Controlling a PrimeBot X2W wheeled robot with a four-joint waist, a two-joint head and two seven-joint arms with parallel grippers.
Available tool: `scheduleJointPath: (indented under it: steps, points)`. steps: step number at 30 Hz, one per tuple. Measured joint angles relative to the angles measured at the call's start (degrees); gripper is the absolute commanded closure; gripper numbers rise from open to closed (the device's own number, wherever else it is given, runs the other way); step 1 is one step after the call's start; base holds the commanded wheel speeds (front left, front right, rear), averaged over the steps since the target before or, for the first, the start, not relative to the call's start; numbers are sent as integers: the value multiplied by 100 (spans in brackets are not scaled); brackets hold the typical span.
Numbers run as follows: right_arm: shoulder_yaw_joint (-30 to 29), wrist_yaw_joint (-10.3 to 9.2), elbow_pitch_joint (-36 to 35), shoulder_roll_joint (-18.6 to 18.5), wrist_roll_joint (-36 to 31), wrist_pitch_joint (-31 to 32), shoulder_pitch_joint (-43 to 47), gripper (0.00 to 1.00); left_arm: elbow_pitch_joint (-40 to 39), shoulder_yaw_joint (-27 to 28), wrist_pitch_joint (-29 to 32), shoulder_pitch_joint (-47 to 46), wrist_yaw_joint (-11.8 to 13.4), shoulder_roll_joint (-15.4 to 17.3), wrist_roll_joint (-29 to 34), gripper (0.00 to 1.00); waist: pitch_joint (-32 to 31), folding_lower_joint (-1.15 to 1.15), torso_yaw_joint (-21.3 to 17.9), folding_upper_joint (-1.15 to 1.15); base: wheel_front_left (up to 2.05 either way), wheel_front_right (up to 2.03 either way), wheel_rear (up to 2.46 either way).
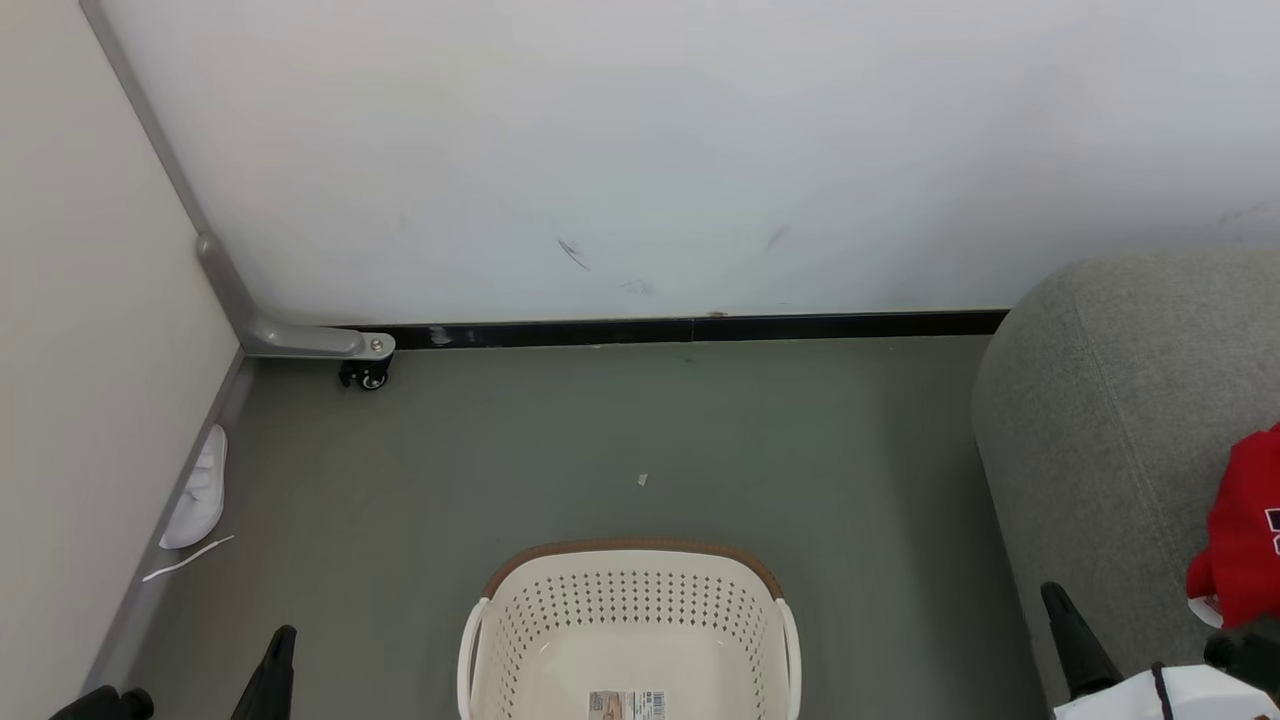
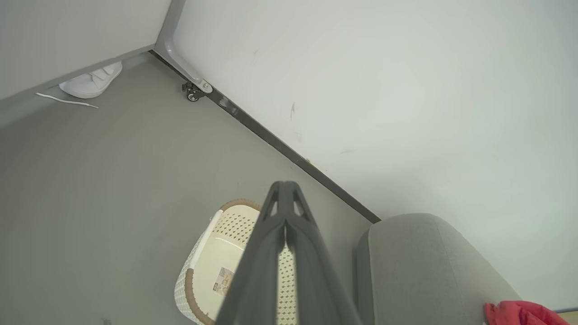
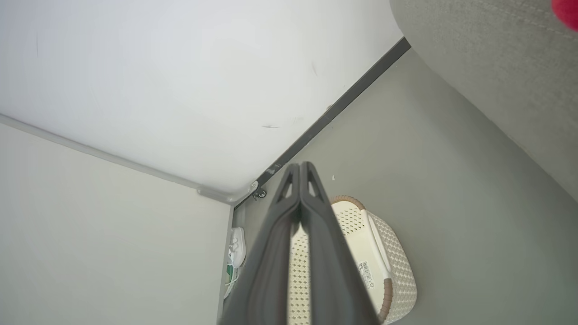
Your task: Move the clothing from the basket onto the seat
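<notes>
The left gripper [image 2: 285, 187] has its two dark fingers pressed together, held out left of the basket [image 2: 228, 225] and hiding its right part. The basket stands on the grey floor [image 2: 113, 180], and a label [image 2: 224, 280] shows on its pale bottom. Just right of it is the rounded end of the grey seat [image 2: 415, 262]. A red bunch of clothing [image 2: 519, 313] lies on the seat, cut by the frame, so it may be a jersey or shorts. Far left, a white shoe [image 2: 92, 81] lies against the side panel, with a white strip [image 2: 67, 100] beside it. A caster [image 2: 193, 94] sits at the far corner, where a black skirting [image 2: 293, 155] runs along the white wall [image 2: 384, 90].
</notes>
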Motion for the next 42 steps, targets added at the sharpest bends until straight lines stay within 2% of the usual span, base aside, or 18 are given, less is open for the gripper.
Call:
scheduleJointPath:
  steps: [12, 17, 42]
  points:
    - [-79, -1, -3, 4, 1023, 233, -186, 100, 120, 291, 205, -126, -166, -211, -679, 100, 68, -59, -56, 0, 0, 0, 0]
    - [-123, -1, -11, 5, 1458, 300, -228, 100, 170, 398, 304, -228, -224, -341, -959, 100, 101, -74, -80, 0, 0, 0, 0]
    - [-247, -1, -19, 14, 3606, 779, -478, 100, 407, 1009, 746, -531, -617, -759, -2392, 100, 184, -85, -198, 0, 0, 0, 0]
